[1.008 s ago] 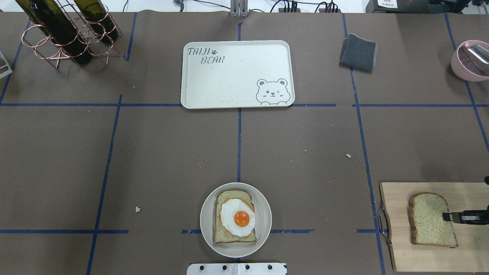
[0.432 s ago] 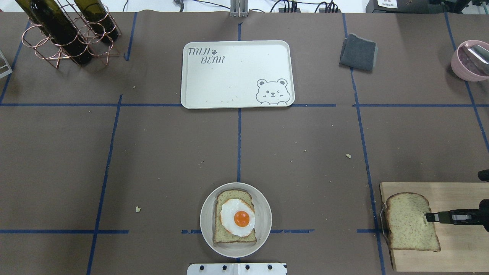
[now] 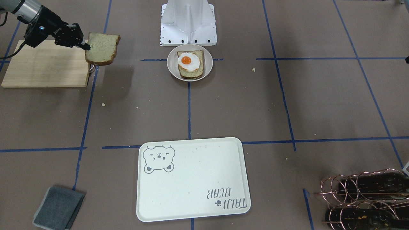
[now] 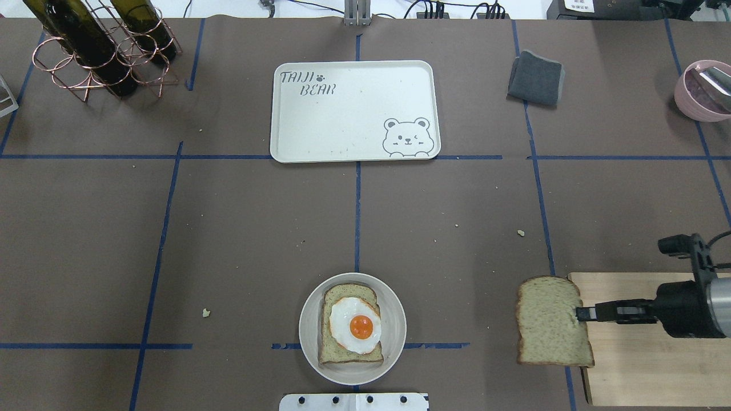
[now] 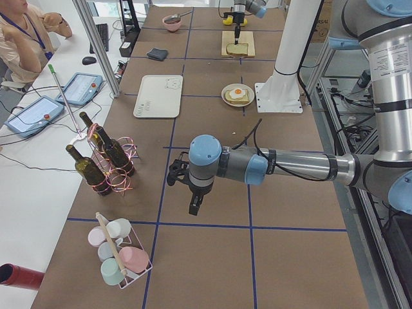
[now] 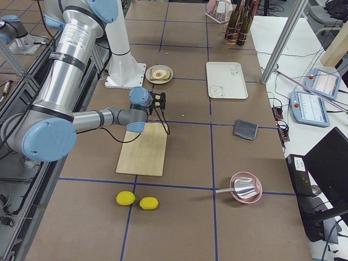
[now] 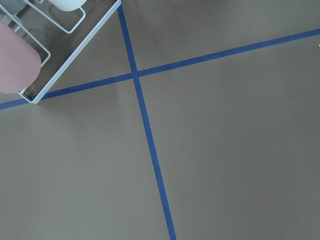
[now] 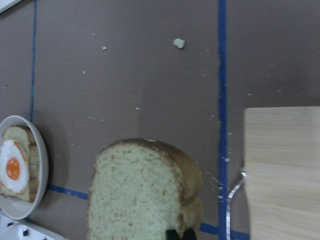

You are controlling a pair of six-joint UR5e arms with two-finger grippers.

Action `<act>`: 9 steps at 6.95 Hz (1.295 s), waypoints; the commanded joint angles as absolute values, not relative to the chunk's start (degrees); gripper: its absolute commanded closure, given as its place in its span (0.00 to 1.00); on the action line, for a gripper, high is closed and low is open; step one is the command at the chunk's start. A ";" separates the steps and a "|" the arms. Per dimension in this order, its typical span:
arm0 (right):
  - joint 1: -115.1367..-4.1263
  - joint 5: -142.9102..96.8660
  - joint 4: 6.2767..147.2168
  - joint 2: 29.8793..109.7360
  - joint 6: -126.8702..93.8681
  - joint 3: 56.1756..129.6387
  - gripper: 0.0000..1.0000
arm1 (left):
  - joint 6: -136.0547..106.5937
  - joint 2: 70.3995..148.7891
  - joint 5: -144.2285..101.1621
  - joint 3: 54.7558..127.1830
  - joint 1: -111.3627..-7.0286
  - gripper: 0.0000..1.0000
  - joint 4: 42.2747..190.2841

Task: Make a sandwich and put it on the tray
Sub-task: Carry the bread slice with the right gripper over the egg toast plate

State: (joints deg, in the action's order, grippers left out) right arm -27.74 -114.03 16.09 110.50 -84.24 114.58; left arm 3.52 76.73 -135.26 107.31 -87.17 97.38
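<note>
One slice of bread topped with a fried egg (image 4: 355, 324) lies in a round beige bowl (image 4: 394, 302) at the near middle of the table. My right gripper (image 4: 579, 313) is shut on the edge of a second bread slice (image 4: 549, 322) and holds it in the air past the left edge of the wooden cutting board (image 4: 657, 365). The held slice also shows in the front view (image 3: 102, 48) and the right wrist view (image 8: 140, 195). The cream tray (image 4: 354, 111) lies bare at the far middle. My left gripper (image 5: 195, 206) shows only in the left side view; I cannot tell its state.
A grey folded cloth (image 4: 535, 78) lies right of the tray. A pink bowl with a metal scoop (image 4: 702, 91) sits at the far right. A copper rack of wine bottles (image 4: 97, 45) stands at the far left. Two lemons (image 6: 126, 198) lie beyond the board.
My right gripper has moved left with the bread slice, carrying it from over the cutting board to past the board's left edge, towards the bowl.
</note>
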 commanded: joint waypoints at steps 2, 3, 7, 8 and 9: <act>-24.54 -111.55 29.49 93.48 -89.21 115.14 1.00 | 3.52 76.73 -135.26 107.23 -87.10 0.00 97.38; -21.22 -106.40 34.32 87.77 -89.21 114.96 1.00 | 3.52 76.73 -135.26 107.23 -87.10 0.00 97.30; -11.87 -96.16 41.57 77.08 -89.12 109.96 1.00 | 3.52 76.64 -135.26 107.14 -87.19 0.00 97.21; -11.26 -94.85 41.49 77.08 -89.03 108.65 1.00 | 3.52 76.64 -135.26 107.14 -87.19 0.00 97.29; -11.08 -94.75 41.48 77.08 -89.03 108.37 1.00 | 3.52 76.64 -135.26 107.23 -87.19 0.00 97.29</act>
State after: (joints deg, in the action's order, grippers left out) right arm -11.59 -95.42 41.47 77.20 -89.07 109.15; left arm 3.52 76.64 -135.26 107.16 -87.19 97.27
